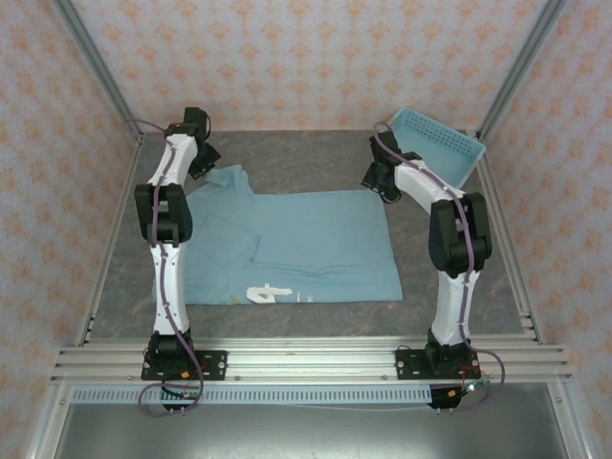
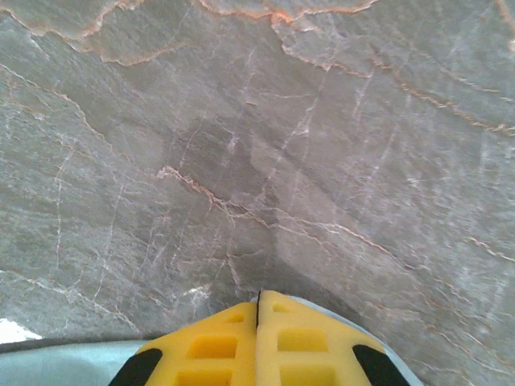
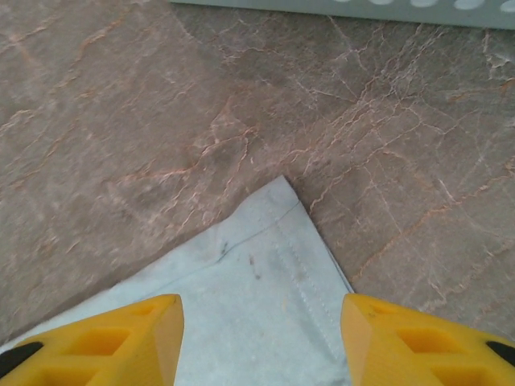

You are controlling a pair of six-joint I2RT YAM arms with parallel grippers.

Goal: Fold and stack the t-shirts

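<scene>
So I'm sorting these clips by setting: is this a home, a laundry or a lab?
Probably a lab test cell: aluminium frame rails, patterned backdrop panels on three sides, and a t-shirt laid out on a marble-look table.

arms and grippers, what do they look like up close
The left arm and right arm have white links with black joint housings and a purple cable along each. The left gripper and right gripper have yellow fingers with square recesses and black patches.

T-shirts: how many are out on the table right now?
1: the light blue t-shirt lies spread across the middle of the table, print toward the near edge. Another beneath it could be hidden.
</scene>
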